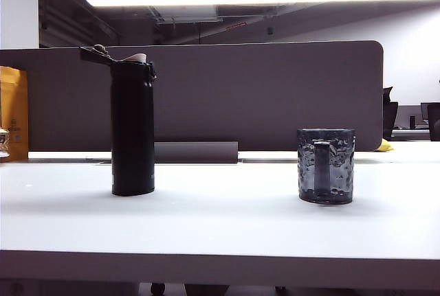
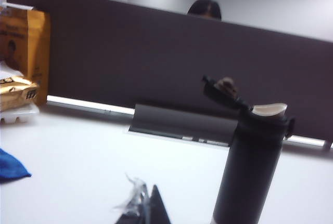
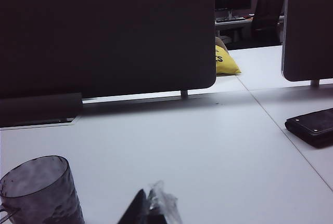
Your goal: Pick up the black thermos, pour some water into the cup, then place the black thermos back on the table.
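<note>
The black thermos (image 1: 133, 131) stands upright on the left of the white table (image 1: 220, 220), its flip lid open and pale spout showing. The dark textured glass cup (image 1: 326, 165) stands to the right, handle facing the camera. Neither arm appears in the exterior view. In the left wrist view my left gripper (image 2: 148, 201) is shut with nothing held, raised and apart from the thermos (image 2: 251, 169). In the right wrist view my right gripper (image 3: 147, 206) is shut and empty, with the cup (image 3: 41, 192) close beside it.
A grey-brown partition (image 1: 206, 97) runs along the table's back edge with a grey cable cover (image 1: 196, 152) at its foot. An orange box (image 1: 14, 112) and snack packets (image 2: 15, 94) sit far left, a blue cloth (image 2: 10, 164) nearby. A black case (image 3: 312, 126) and yellow bag (image 3: 225, 60) lie right.
</note>
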{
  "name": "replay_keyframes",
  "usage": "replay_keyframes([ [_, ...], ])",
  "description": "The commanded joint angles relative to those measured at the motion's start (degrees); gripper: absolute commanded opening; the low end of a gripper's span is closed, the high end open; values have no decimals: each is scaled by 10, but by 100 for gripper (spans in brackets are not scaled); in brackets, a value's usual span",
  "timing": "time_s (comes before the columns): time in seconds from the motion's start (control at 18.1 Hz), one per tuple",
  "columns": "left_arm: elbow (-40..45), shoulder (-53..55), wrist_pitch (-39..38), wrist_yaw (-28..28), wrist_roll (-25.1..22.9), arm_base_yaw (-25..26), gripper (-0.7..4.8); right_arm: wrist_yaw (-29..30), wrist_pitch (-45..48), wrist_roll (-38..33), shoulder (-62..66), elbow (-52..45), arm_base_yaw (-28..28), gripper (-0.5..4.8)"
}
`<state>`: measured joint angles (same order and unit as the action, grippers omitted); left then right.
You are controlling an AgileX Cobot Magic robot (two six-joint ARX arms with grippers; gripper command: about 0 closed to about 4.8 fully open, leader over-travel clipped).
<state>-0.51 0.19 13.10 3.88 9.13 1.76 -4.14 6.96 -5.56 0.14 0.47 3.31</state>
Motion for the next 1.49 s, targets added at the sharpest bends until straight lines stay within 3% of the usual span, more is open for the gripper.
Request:
replay_keyframes([
  [0.06,-2,0,-2,0,4,1,-5,-3,-10,-3,0,-2,0,-4],
  [0.28,-1,0,-63,-2,-5,1,-5,2,-19,-3,0,-2,0,-4],
  [0.44,-5,0,-56,-1,2,1,-5,5,-16,-2,0,1,0,-3],
  [0.5,-14,0,-56,0,18,1,-3,21,-10,-3,0,18,1,53],
  [0.55,-25,0,-57,1,31,1,24,31,-16,-12,0,37,1,142],
  [0.61,-44,0,-56,16,45,1,195,30,-54,-38,2,79,1,251],
  [0.66,-59,0,-57,26,48,1,268,37,-85,-38,8,111,1,326],
  [0.72,-85,1,-57,55,48,1,377,64,-127,-31,26,162,1,479],
  [0.77,-99,2,-58,64,49,1,479,78,-143,-29,43,192,1,479],
  [0.99,-164,59,-57,120,74,1,479,164,-128,-33,174,314,1,479],
  [1.05,-179,96,-52,158,74,0,479,210,-105,-32,223,342,1,479],
  [1.21,-200,205,3,233,74,-7,479,257,-54,-41,325,381,14,479],
  [1.38,-231,290,4,227,58,-34,479,237,8,-41,372,385,67,479],
  [1.49,-246,353,17,224,33,-66,479,193,53,-32,408,387,122,479],
])
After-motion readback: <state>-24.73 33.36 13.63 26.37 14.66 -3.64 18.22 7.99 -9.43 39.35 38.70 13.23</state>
